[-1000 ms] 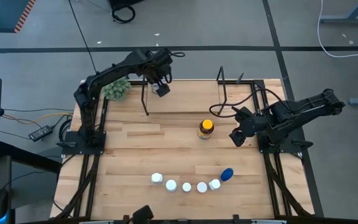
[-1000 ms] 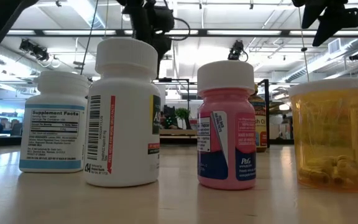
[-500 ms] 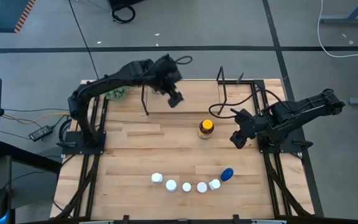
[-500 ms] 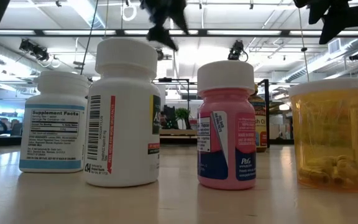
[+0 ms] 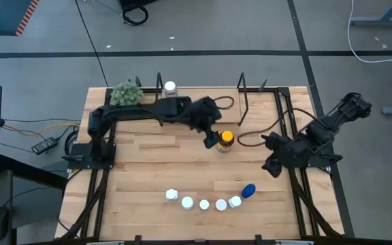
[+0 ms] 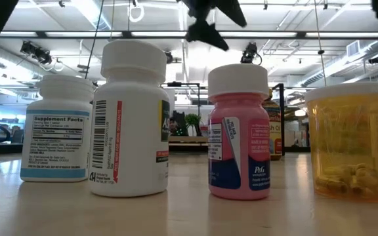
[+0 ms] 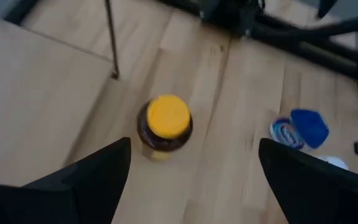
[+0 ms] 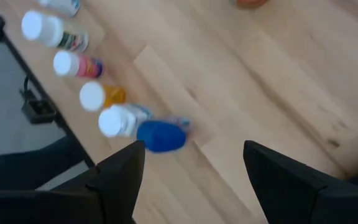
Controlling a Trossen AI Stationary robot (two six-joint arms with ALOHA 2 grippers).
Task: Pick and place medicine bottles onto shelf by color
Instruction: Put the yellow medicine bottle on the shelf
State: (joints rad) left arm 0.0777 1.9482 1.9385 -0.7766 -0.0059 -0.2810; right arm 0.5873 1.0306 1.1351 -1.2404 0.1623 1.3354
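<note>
An amber bottle with a yellow cap (image 5: pixel 225 141) stands upright mid-table. My left gripper (image 5: pixel 211 141) hovers open just to its left; in the left wrist view the bottle (image 7: pixel 168 121) lies ahead, between the spread fingers (image 7: pixel 191 171), untouched. A white bottle (image 5: pixel 170 87) stands on the shelf (image 5: pixel 203 102) at the far edge. Several small white-capped bottles (image 5: pixel 204 203) and a blue one (image 5: pixel 249 190) line the near edge. My right gripper (image 5: pixel 272 167) is open above the table's right side, with the blue bottle (image 8: pixel 160 137) ahead of it.
A green fuzzy plant ball (image 5: pixel 126 93) sits at the far left corner. The shelf's black wire uprights (image 5: pixel 243 95) rise just beyond the amber bottle. In the low view the near row of bottles (image 6: pixel 130 118) fills the foreground. Bare wood lies between that row and the amber bottle.
My left gripper has swung from over the shelf's left end toward the table's right and near side, high beside the amber bottle. The white bottle on the shelf now shows uncovered. My right gripper has drawn back toward the near right.
</note>
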